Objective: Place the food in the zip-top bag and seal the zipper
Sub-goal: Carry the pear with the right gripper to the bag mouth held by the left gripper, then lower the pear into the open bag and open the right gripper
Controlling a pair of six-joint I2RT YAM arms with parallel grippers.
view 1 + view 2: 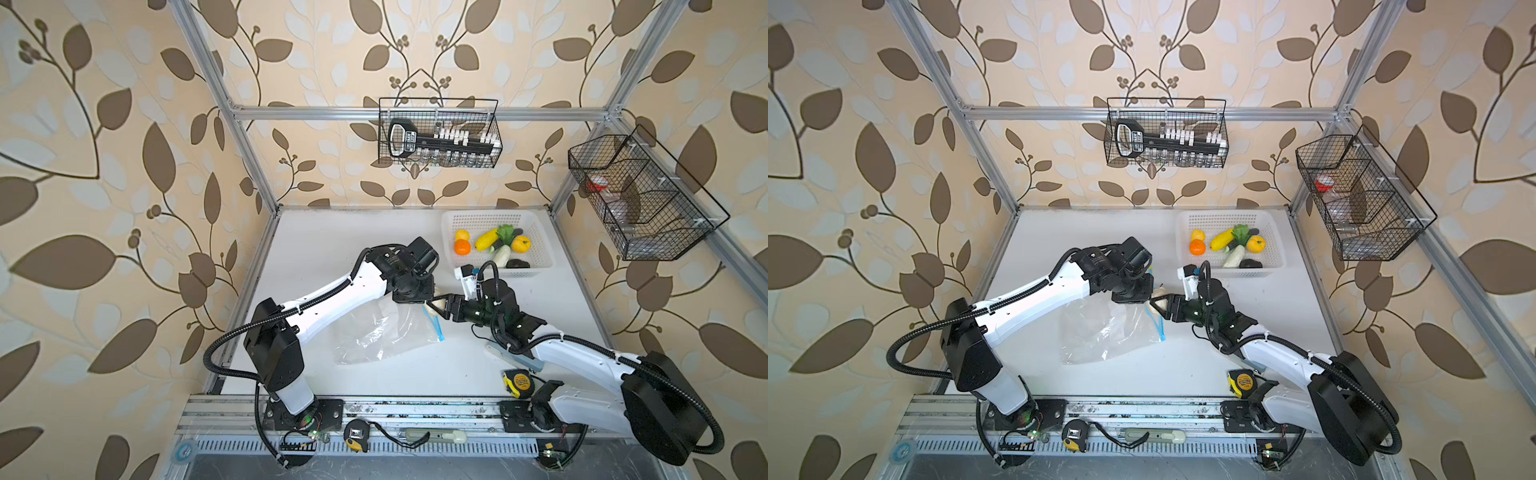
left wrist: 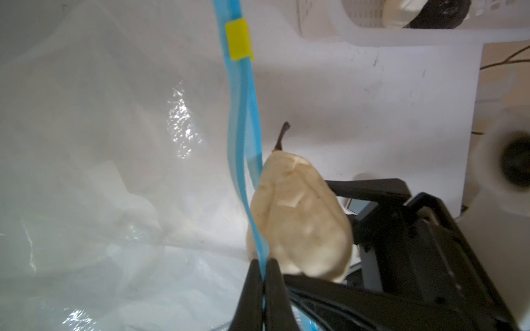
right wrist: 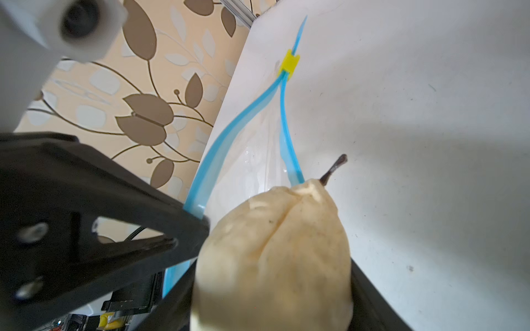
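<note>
The clear zip-top bag (image 1: 374, 332) lies mid-table in both top views. My left gripper (image 2: 262, 265) is shut on one lip of the light-blue zipper (image 2: 243, 114) and holds it up, so the mouth gapes. The yellow slider (image 2: 239, 40) sits at the strip's far end. My right gripper (image 3: 272, 286) is shut on a beige pear (image 3: 275, 252), stem forward, at the bag's mouth and against the lower zipper lip. In a top view the pear (image 1: 1158, 305) is between the two wrists. More food, an orange (image 1: 462, 247), a yellow squash (image 1: 486, 240) and green pieces, lies in the white basket (image 1: 490, 214).
A yellow-and-black tape measure (image 1: 518, 383) and a pale blue-grey case (image 1: 513, 356) lie under my right arm near the front edge. Black wire baskets hang on the back wall (image 1: 438, 133) and the right wall (image 1: 640, 199). Another tape measure (image 1: 356, 434) rests on the front rail.
</note>
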